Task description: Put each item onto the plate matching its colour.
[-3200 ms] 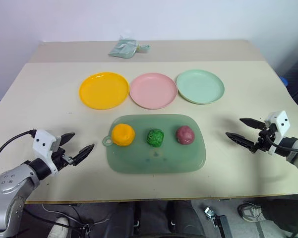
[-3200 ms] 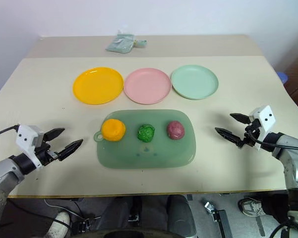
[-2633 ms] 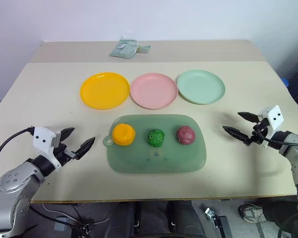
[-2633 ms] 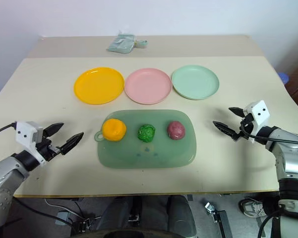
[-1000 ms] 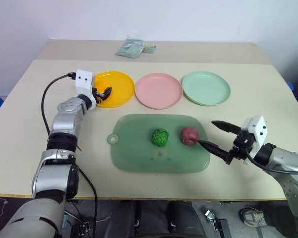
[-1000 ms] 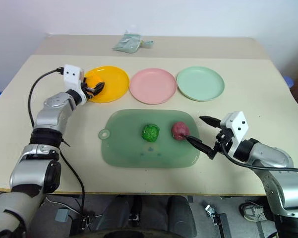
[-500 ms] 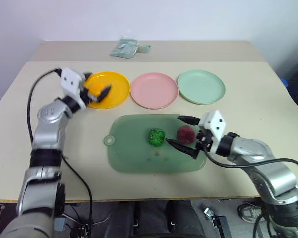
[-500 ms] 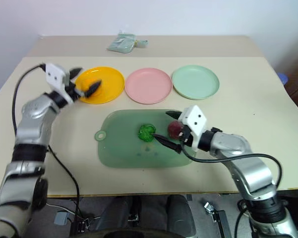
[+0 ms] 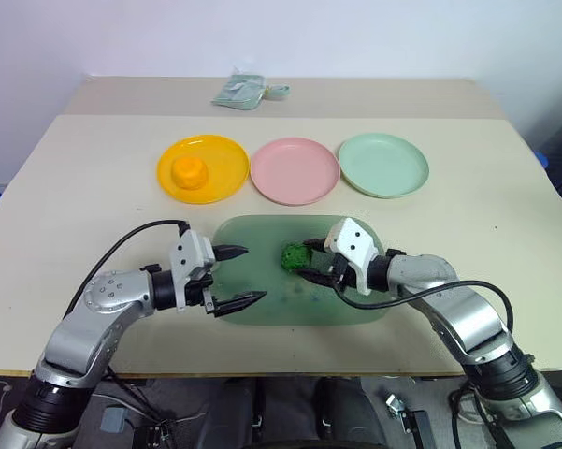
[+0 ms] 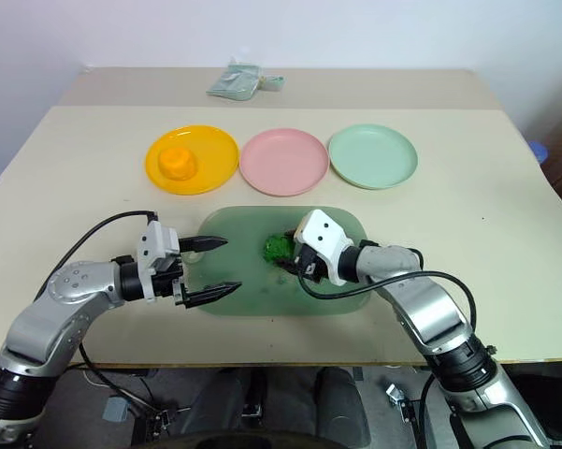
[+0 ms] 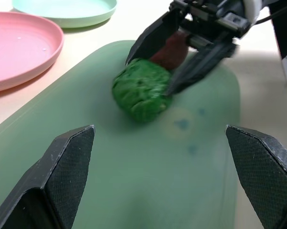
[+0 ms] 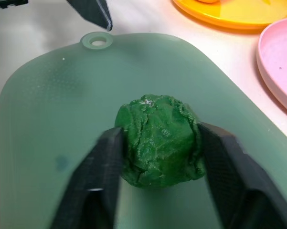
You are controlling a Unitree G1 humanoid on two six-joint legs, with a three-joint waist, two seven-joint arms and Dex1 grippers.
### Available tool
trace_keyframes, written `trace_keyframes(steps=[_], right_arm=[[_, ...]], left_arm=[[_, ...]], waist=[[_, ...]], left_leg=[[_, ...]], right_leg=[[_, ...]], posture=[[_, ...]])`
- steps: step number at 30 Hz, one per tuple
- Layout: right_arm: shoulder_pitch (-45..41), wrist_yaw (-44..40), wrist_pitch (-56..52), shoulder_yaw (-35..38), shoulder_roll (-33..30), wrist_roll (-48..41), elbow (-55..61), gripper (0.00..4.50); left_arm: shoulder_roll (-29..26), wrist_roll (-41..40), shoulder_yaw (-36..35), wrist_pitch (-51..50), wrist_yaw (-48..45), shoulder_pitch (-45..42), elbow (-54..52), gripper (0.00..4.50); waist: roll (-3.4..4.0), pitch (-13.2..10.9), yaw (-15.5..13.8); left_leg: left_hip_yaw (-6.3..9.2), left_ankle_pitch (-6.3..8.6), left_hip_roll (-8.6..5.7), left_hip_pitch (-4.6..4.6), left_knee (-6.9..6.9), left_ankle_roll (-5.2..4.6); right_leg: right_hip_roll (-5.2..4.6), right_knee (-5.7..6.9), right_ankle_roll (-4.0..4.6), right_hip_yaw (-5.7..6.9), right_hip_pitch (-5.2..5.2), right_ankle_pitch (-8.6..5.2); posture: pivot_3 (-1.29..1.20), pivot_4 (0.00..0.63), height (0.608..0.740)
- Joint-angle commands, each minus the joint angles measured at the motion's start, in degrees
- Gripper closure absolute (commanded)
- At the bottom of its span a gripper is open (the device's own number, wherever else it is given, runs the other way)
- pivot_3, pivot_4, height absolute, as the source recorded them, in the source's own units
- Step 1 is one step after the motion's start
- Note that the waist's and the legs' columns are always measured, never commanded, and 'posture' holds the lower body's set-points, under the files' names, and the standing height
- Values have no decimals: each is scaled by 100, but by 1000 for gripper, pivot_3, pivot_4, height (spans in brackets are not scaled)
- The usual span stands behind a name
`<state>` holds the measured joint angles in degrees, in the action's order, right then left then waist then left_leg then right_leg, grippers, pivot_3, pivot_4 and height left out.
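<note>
The right gripper is closed on the dark green ball, one black finger pressed on each side of it, with the ball resting on the translucent green tray. The ball is lumpy and roughly round, so no long axis or pointing direction can be told. Just behind the right gripper's fingers, close against the green ball, sits the magenta ball, mostly hidden by the gripper.

The left gripper hovers over the tray's near-left end, its two fingers spread wide and holding nothing, pointing across the tray toward the green ball, which lies a short way ahead of its tips.

Well beyond the left gripper, the orange ball sits on the yellow-orange plate. Beyond the right gripper lie the pale pink plate and, further to its right, the mint green plate, both bare.
</note>
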<state>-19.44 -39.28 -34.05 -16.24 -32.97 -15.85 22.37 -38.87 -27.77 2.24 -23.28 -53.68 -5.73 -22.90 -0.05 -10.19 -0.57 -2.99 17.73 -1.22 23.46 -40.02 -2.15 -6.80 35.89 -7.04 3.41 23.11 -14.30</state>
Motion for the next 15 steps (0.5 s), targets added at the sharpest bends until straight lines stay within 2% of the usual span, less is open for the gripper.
trace_keyframes(steps=[1, 4, 7, 9, 15], right_arm=[[-338, 115, 23, 443, 112, -88, 261, 2235], [-730, 406, 29, 764, 244, -16, -87, 2235], [-1924, 1718, 104, 1381, 423, 648, -2130, 2235], [-2389, 2198, 437, 1494, 452, 933, -3445, 2235], [-3508, 2641, 2026, 1939, 748, 1130, -6603, 2235]], left_arm=[[-46, -58, -150, 37, -19, 41, -138, 0], [-19, -32, -167, 87, -20, 59, -96, 0], [99, 26, -186, 243, 22, 141, -5, 0], [168, 69, -182, 324, 62, 184, 21, 0], [285, 174, -173, 457, 172, 353, -28, 0]], waist=[[0, 0, -8], [0, 0, -9], [2, -1, 36], [0, 0, -13], [6, -3, 120]], left_leg=[[-1, 0, 0, 0, 0, 0], [0, 0, -1, 0, -1, -1], [-8, -1, -1, 0, -2, 1], [-9, -2, -3, -1, -2, 3], [-16, -4, -5, 2, 32, 4]], right_leg=[[0, -1, 0, 0, 0, 0], [0, -1, 0, 1, -1, 0], [-1, 6, 0, -3, 5, 1], [-1, 12, 1, -3, 8, 0], [3, 9, 10, 0, 13, -5]], posture=[[0, 150, 740], [0, 150, 740], [0, 150, 740], [0, 150, 740], [0, 150, 740]])
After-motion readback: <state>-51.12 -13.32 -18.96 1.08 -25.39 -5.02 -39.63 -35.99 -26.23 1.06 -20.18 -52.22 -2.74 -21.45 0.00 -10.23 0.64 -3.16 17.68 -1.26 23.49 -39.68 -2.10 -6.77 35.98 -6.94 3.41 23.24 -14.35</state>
